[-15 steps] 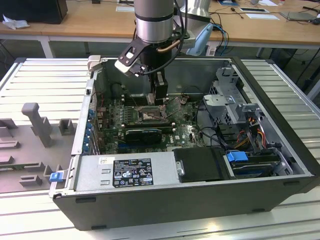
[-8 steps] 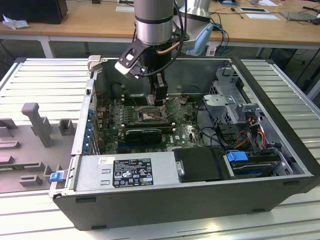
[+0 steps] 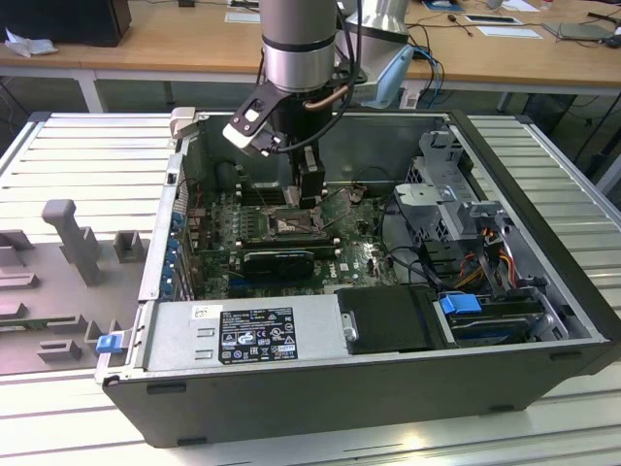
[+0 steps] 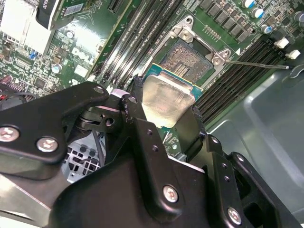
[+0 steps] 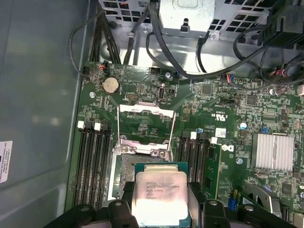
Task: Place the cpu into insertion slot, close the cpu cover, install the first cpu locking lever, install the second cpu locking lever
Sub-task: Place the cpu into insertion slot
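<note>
My gripper (image 5: 160,189) is shut on the cpu (image 5: 160,195), a silver-topped square chip pinched by its two opposite edges between black fingers (image 5: 124,190). The second wrist view shows the same hold, the cpu (image 4: 167,100) sitting tilted in my gripper (image 4: 165,102). The chip hovers just over the near edge of the insertion slot (image 4: 190,59), whose brownish pin field lies bare. The cpu cover (image 5: 146,107) is swung open and lies back on the board beyond the insertion slot (image 5: 124,167). A thin lever rod (image 4: 256,64) sticks out sideways. In the exterior view my gripper (image 3: 309,189) reaches into the open case over the insertion slot (image 3: 291,225).
Long black memory slots (image 5: 92,161) flank the socket on both sides. A finned heatsink (image 5: 271,151), a coin battery (image 5: 110,85) and black cables (image 5: 190,71) sit on or over the green board. Grey case walls (image 3: 543,233), a drive cage (image 3: 441,194) and the power supply (image 3: 257,335) hem in the board.
</note>
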Motion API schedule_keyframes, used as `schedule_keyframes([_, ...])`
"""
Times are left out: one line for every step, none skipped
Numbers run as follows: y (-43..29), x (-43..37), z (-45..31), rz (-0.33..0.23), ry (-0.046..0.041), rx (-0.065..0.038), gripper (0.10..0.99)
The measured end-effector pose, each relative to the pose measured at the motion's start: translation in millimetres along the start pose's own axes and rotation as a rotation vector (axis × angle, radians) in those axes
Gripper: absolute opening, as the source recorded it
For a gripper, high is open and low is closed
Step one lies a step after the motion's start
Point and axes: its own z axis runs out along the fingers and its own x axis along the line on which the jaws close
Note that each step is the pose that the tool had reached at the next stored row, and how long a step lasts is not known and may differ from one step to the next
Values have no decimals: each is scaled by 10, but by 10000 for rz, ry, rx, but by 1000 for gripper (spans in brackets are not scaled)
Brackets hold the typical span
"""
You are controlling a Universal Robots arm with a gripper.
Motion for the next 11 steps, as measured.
schedule_keyframes([-1, 0, 5, 45, -4, -1, 525])
schedule_keyframes([-3, 0, 8, 91, -9, -1, 525])
schedule_keyframes([-3, 0, 13, 174, -16, -3, 525])
schedule_keyframes([-4, 0, 17, 244, -23, -4, 525])
schedule_keyframes([-4, 0, 23, 296, -26, -6, 525])
schedule_keyframes([-5, 0, 26, 316, -28, -6, 525])
schedule_keyframes([-5, 0, 29, 331, -30, -6, 525])
schedule_keyframes([-5, 0, 33, 347, -31, -7, 525])
schedule_keyframes([-5, -1, 36, 359, -32, -7, 525])
schedule_keyframes([-6, -1, 43, 382, -34, -7, 525])
schedule_keyframes([-6, -1, 48, 396, -35, -8, 525])
